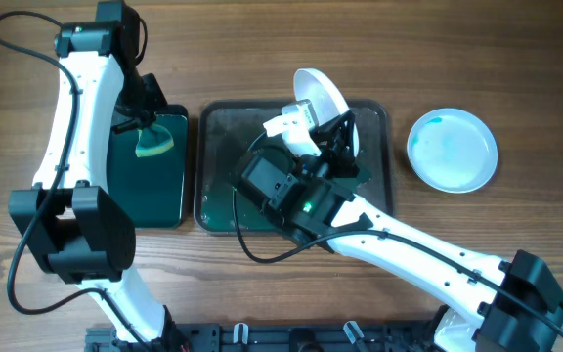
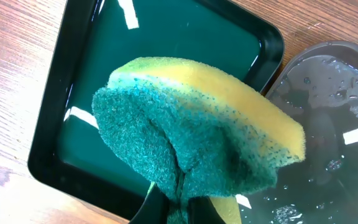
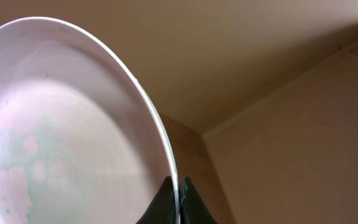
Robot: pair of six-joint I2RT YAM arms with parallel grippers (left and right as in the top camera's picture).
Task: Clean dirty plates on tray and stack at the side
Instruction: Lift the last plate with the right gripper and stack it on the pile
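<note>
My right gripper is shut on the rim of a white plate and holds it tilted on edge over the grey tray. In the right wrist view the plate shows faint green smears, with my fingertips pinching its rim. My left gripper is shut on a yellow and green sponge above the dark green tray. In the left wrist view the sponge fills the middle, squeezed between my fingers. A second white plate with blue-green smears lies flat on the table to the right.
The grey tray holds water with bubbles and sits just right of the dark green tray. The right arm stretches from the bottom right across the grey tray. A dark rail runs along the table's front edge.
</note>
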